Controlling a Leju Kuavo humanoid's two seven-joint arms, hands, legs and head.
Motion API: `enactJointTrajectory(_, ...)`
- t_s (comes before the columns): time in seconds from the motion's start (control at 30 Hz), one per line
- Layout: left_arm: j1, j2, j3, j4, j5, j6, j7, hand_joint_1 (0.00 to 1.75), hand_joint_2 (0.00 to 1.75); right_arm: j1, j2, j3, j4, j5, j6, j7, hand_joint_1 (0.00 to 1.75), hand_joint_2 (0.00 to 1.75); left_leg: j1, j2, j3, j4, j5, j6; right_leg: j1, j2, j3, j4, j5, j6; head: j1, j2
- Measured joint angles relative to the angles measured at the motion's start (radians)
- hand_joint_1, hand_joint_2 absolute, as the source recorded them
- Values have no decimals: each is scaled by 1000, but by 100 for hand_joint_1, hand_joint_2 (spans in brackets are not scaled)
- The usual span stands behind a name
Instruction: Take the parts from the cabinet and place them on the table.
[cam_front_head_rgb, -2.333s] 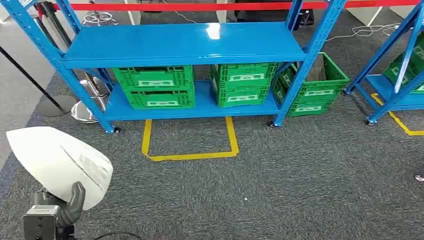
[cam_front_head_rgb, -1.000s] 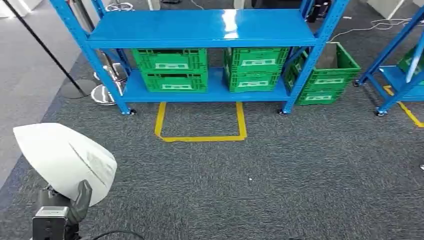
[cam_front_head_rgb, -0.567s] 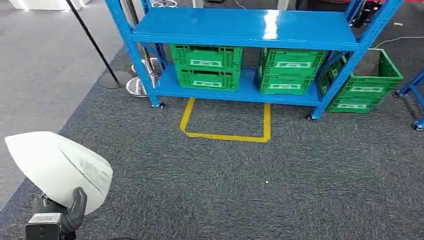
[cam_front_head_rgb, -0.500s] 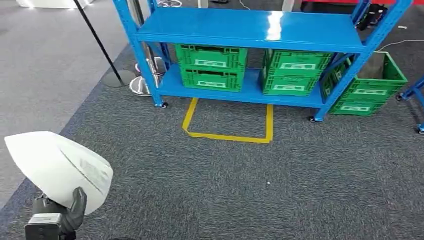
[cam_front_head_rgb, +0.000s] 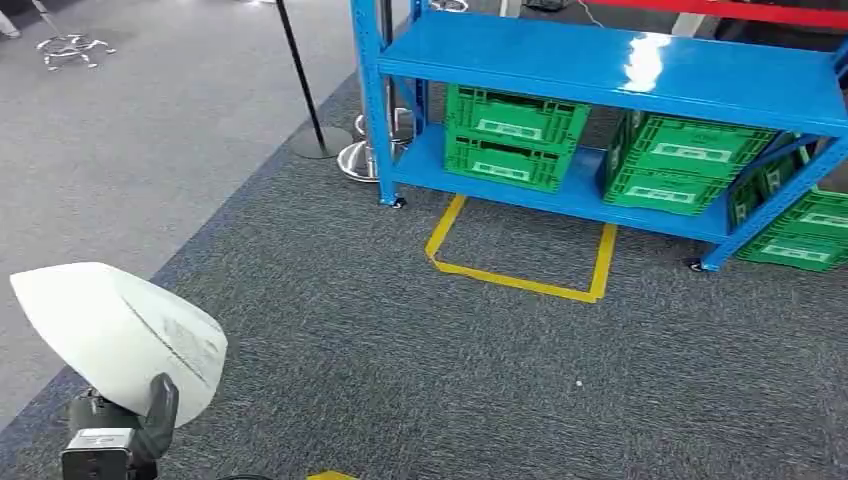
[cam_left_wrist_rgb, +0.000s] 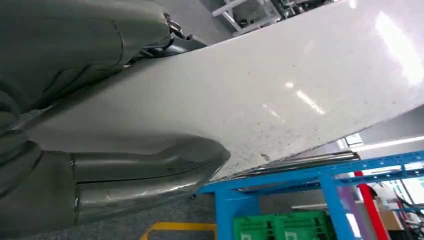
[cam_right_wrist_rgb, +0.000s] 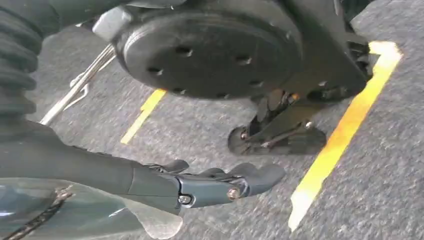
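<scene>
**White part held low in the left robot hand, rack ahead**

While the blue rack (cam_front_head_rgb: 620, 70) stands ahead and to the right in the head view, the left robot hand (cam_front_head_rgb: 130, 425) is seen at the lower left, raised in front of the body with its wrist block below it. A large white part (cam_front_head_rgb: 120, 335), curved and pointed toward the left, is gripped in that hand; a dark thumb (cam_front_head_rgb: 160, 405) is pressed against its lower edge. In the left wrist view the same white part (cam_left_wrist_rgb: 280, 95) is seen as a broad pale sheet crossing the picture, with the thick grey thumb (cam_left_wrist_rgb: 150, 172) laid against one face and the ribbed cover behind the other. The part is held above the carpet (cam_front_head_rgb: 400, 360), well apart from the rack.

Green crates (cam_front_head_rgb: 515, 135) are stacked on the lower shelf of the rack, with more green crates (cam_front_head_rgb: 690, 160) beside them to the right. A yellow tape outline (cam_front_head_rgb: 520, 270) is marked on the carpet just in front of the shelf. A black stanchion pole (cam_front_head_rgb: 300, 75) on a round base is placed to the left of the rack, near a shiny metal base (cam_front_head_rgb: 362, 160).

The right robot hand (cam_right_wrist_rgb: 220, 185) is seen in the right wrist view, hanging over the carpet with its dark fingers (cam_right_wrist_rgb: 260, 177) stretched out loosely together and nothing held in them. Yellow tape (cam_right_wrist_rgb: 345, 130) is seen on the floor below it.
</scene>
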Motion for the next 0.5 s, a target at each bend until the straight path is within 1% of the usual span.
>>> enactJointTrajectory(0.03, -1, -2, -3, 2, -3, 2, -3, 175, 175, 3, 0, -2, 0, 0, 1, 0, 0, 175, 3, -9, -4, -2, 3, -7, 4, -10, 1, 0, 0, -3, 2, 0)
enactJointTrajectory(0.07, 0, -3, -5, 5, -3, 5, -4, 175, 175, 5, 0, -3, -1, 0, 2, 0, 0, 175, 6, -19, -7, -3, 8, -14, 7, -18, 10, 1, 2, -7, 2, 0)
enactJointTrajectory(0.1, 0, -4, -7, 8, -5, 8, -5, 175, 175, 5, 2, -3, -2, 0, 2, 0, 0, 175, 3, -32, -13, 0, 12, -21, -1, -32, 8, -6, 11, -17, 2, 0)
enactJointTrajectory(0.13, 1, -5, -9, 11, -6, 11, -5, 175, 175, 4, 2, -5, -5, 0, 2, 0, 0, 175, 1, 8, -20, 15, -6, -24, -3, -45, 7, -7, 15, -23, 0, 0)
enactJointTrajectory(0.17, -4, -7, -11, 13, -6, 14, -6, 175, 175, 5, 2, -7, -5, 0, 3, -1, 0, 175, 1, 48, -37, 58, -39, -30, -3, -55, 6, -7, 16, -25, -12, 0)
enactJointTrajectory(0.2, -10, -8, -13, 18, -8, 14, -6, 175, 175, 8, 2, -9, -5, 0, 5, 0, 0, 175, 4, 72, -67, 131, -81, -37, -1, -70, 5, -7, 15, -26, -13, 0)
enactJointTrajectory(0.23, -13, -8, -16, 25, -10, 18, -7, 175, 175, 12, 3, -11, -6, 0, 7, 0, 0, 175, 7, 84, -103, 217, -123, -41, 1, -87, 5, -7, 15, -27, -13, 0)
enactJointTrajectory(0.27, -13, -8, -19, 32, -8, 21, -11, 175, 175, 15, 2, -11, -7, 0, 7, 0, 0, 175, 10, 90, -134, 290, -150, -44, 2, -103, 3, -6, 14, -27, -13, 0)
enactJointTrajectory(0.3, -9, -8, -19, 40, 2, 24, -16, 175, 175, 16, 3, -12, -10, 0, 7, 0, 0, 175, 12, 93, -141, 314, -150, -46, 2, -117, 2, -6, 14, -27, -13, 0)
enactJointTrajectory(0.33, -7, -8, -19, 47, 11, 27, -21, 175, 175, 16, 3, -13, -12, 1, 7, 0, 0, 175, 13, 94, -125, 290, -128, -46, 3, -129, 2, -6, 13, -27, -13, 0)
enactJointTrajectory(0.37, -6, -9, -19, 53, 20, 28, -25, 175, 175, 16, 4, -16, -15, 2, 7, 0, 0, 175, 13, 98, -87, 221, -88, -42, 4, -141, 4, -6, 12, -26, -13, 0)
enactJointTrajectory(0.4, -5, -9, -18, 56, 26, 29, -28, 175, 175, 16, 8, -18, -18, 3, 7, 0, 0, 175, 11, 110, -34, 123, -44, -36, 6, -153, 7, -6, 11, -25, -14, 0)
enactJointTrajectory(0.43, -4, -9, -18, 58, 27, 29, -30, 175, 175, 16, 12, -19, -21, 4, 7, 0, 0, 175, 5, 149, 15, 34, -12, -25, 7, -162, 10, -6, 9, -23, -13, 0)
enactJointTrajectory(0.47, -6, -10, -18, 61, 27, 31, -31, 175, 175, 19, 18, -22, -28, 6, 8, 0, 0, 175, -7, 195, 33, -4, -31, -15, 12, -172, 10, -6, 6, -18, -12, 0)
enactJointTrajectory(0.5, -6, -13, -18, 62, 27, 32, -32, 175, 175, 22, 21, -27, -40, 11, 13, 3, 0, 175, -9, 182, 28, -5, -24, -8, 13, -182, 10, -5, 6, -13, -13, 0)
